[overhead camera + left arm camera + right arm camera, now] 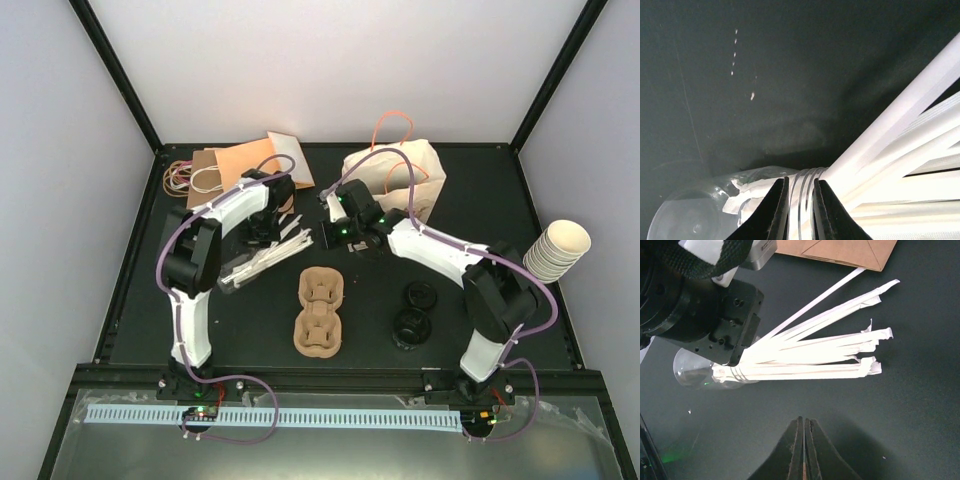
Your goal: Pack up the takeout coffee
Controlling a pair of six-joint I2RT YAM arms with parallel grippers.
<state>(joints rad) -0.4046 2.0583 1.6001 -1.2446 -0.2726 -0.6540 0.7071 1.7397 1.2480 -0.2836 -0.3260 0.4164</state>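
1. The left fingers (784, 189) are clamped on a bundle of white wrapped straws (805, 352). They grip it at its banded end, behind and to the left of the cardboard cup carrier (320, 312).
2. A clear round plastic piece (690, 372) sits at that banded end, touching the straws. The loose ends fan out over the black desk (240, 320).
3. The right fingers (801, 432) are pressed together with nothing between them. They point at the desk just behind the carrier, near the straws' fanned ends.
4. The single printed coffee cup cannot be made out in any view. Only a stack of nested cream cups (555, 250) shows, well to the right of the carrier at the desk's edge.
5. Two black lids (413, 312) lie just right of the carrier.
6. Brown paper bags (240, 165) lie behind and left of the carrier, and a pale bag with orange handles (400, 170) stands behind and right of it.
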